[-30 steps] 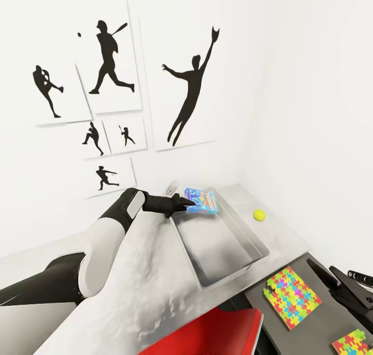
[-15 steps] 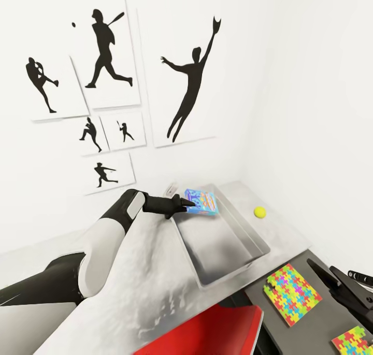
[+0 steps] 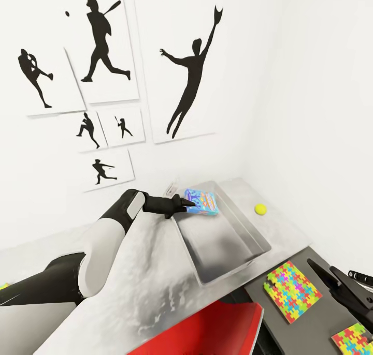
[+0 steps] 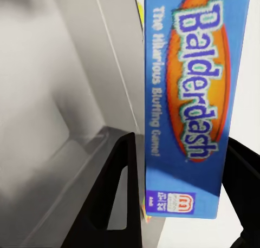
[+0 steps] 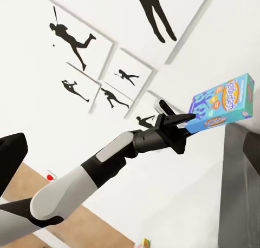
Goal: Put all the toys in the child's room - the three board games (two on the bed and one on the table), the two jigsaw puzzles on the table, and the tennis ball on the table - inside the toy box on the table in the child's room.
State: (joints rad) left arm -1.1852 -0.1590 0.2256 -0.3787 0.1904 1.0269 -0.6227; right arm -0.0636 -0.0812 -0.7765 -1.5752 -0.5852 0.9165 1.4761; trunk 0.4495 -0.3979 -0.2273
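We see our left gripper pinching one blue board game by its near end, with one dark finger on each side of the box. The game hangs over the far end of the toy box, above its floor and not touching it, and lies almost flat in the head view. The toy box sits on the pale table, its far end close to the white wall. Just beyond that end a small light thing leans near the wall, but it is too small for us to tell what it is. One tennis ball lies on the table beside the box, on its right and apart from it. On the lower dark section two jigsaw puzzles lie flat: one near the box corner, the other at the edge of the view, well apart from the first. Our right gripper hovers over this dark part, just beside the first puzzle; its fingers are spread and hold nothing. A red chair stands under the near table edge, in front of us. On the wall we count six pictures with black baseball figures. In the right wrist view the left arm reaches out with the game at its tip.
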